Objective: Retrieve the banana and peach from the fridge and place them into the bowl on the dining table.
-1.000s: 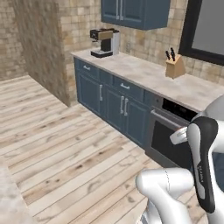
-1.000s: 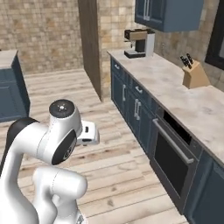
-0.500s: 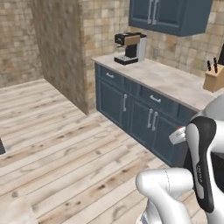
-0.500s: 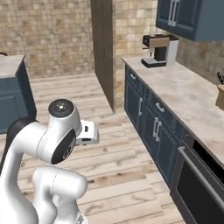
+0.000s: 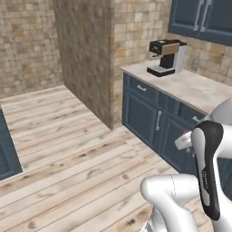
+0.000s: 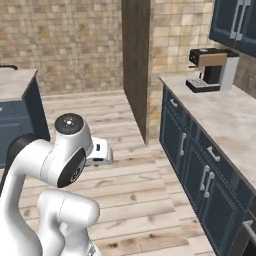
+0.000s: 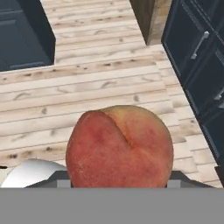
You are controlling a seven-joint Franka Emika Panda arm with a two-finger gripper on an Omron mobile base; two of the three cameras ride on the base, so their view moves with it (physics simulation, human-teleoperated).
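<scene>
One wide wooden floor (image 7: 87, 87) lies below and ahead of the pincer and takes most of the hand view. To the right of the pincer runs a long row of blue-grey cabinets (image 6: 200, 165) with a pale stone surface (image 6: 225, 120) on top, and more blue-grey cabinets (image 5: 213, 18) hang on the wall above it. Further ahead, past the end of this row, stands a tall brown wall panel (image 5: 86, 59), with the tiled stone wall (image 6: 70, 45) behind it. To the left of the pincer, another dark blue cabinet (image 7: 24, 35) stands on the floor, well apart from the row on the right. On the far end of the stone surface, well ahead of the pincer, stands a coffee machine (image 5: 166, 56), black and silver with a brown band. The peach (image 7: 120, 146), orange-red with a clear crease, sits right at the pincer and above the floor. The pincer seems to pinch the peach between its sides, though the peach hides its tips.
</scene>
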